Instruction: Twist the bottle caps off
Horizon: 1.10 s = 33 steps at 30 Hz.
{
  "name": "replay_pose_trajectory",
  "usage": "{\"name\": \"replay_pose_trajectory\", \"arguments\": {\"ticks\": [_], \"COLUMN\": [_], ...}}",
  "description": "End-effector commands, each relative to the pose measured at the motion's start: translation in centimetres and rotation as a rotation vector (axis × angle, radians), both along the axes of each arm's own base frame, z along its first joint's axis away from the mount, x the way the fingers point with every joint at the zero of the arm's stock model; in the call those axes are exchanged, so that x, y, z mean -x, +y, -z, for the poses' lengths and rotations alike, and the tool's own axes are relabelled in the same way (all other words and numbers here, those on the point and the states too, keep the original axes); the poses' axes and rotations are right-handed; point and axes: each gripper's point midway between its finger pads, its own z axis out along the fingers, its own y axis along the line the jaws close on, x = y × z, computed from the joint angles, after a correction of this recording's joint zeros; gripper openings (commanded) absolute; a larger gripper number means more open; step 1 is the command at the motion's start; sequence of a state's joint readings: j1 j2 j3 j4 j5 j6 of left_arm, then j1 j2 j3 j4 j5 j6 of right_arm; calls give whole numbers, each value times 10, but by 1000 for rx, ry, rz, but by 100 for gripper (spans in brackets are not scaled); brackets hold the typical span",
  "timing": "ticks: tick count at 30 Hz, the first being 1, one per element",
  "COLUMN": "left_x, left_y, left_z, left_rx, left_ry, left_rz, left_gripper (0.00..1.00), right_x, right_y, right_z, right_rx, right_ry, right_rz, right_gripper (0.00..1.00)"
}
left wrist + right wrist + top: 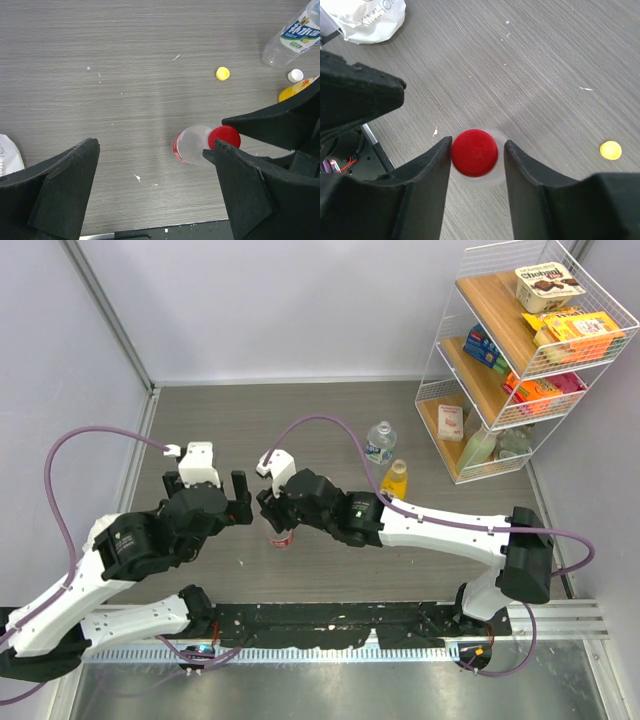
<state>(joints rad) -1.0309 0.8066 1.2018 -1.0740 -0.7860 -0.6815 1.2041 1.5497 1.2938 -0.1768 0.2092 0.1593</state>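
Reaching in from right, right arm stretched low over table, wrist tipped down, right gripper (pixel 477 150) straddling round red plastic cap (pixel 475 152) atop small clear plastic bottle with red label (pixel 283 537). One finger touches cap, hairline gap at other; firm clamp or not, cannot tell. Left arm bent, left gripper (pixel 155 190) just left of that bottle, jaws wide apart, holding nothing. Small yellow plastic cap (pixel 222 73) loose beyond bottle. Farther beyond, rightward: small white cap (pixel 295 75), yellow-orange plastic bottle (pixel 396 480), clear bottle with blue-white label (pixel 379 442).
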Motion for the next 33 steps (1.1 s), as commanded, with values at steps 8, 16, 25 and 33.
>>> {"name": "replay_pose_trajectory", "arguments": {"ticks": [8,16,25,33], "left_x": [-1,-1,-1,0], "left_y": [-3,-18,-56,-88], "left_z": [0,0,1,9], "left_rx": [12,15,64,106], "left_ry": [-2,6,15,-1], "left_rz": [-1,73,228,355], "left_gripper": [100,99,100,100], "right_x": [-20,-34,-53,-65], "right_y": [-12,-32,-56,-79], "right_z": [-42,-68,-106,-118], "right_rx": [-70,-94,-181,-330], "right_ry": [-105,-150,-25,200], "right_rz": [139,210,182,43], "right_gripper": [7,1,1,2]}}
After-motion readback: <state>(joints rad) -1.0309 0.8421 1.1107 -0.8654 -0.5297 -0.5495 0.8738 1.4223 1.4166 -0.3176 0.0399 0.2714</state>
